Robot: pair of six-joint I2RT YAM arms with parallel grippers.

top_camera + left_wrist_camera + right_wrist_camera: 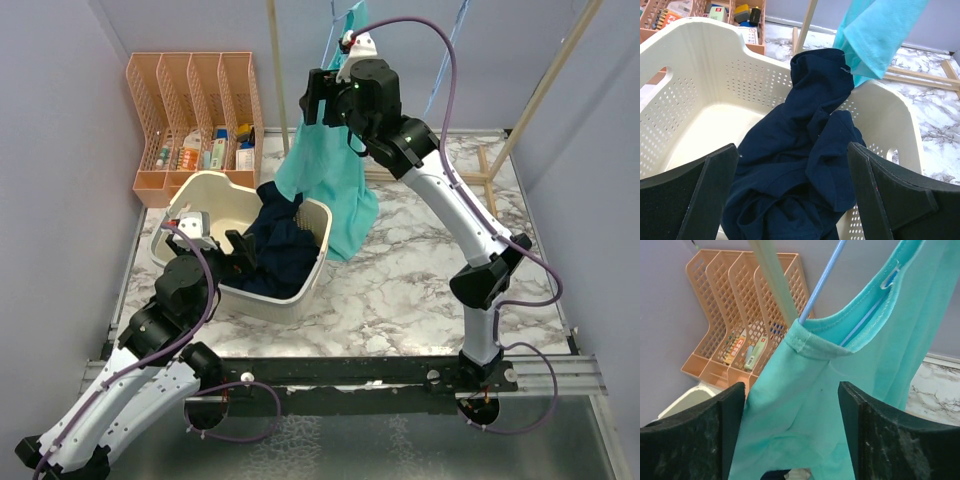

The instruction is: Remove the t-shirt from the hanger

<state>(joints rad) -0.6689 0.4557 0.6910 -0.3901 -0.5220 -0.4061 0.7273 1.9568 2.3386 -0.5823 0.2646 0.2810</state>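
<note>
A teal t-shirt (325,180) hangs on a blue hanger (822,282) from a wooden rack at the back. Its hem hangs above the marble table. My right gripper (318,98) is raised high beside the shirt's upper part, open, with the shirt's shoulder (805,405) between its fingers but not pinched. My left gripper (238,250) is open and empty over the white laundry basket (205,195), above a dark navy garment (800,165) that lies in the basket and hangs over its rim.
An orange mesh file organizer (195,110) with small items stands at the back left. The wooden rack's posts (277,70) rise behind the basket, and its base bars (485,175) lie on the marble table at the back right.
</note>
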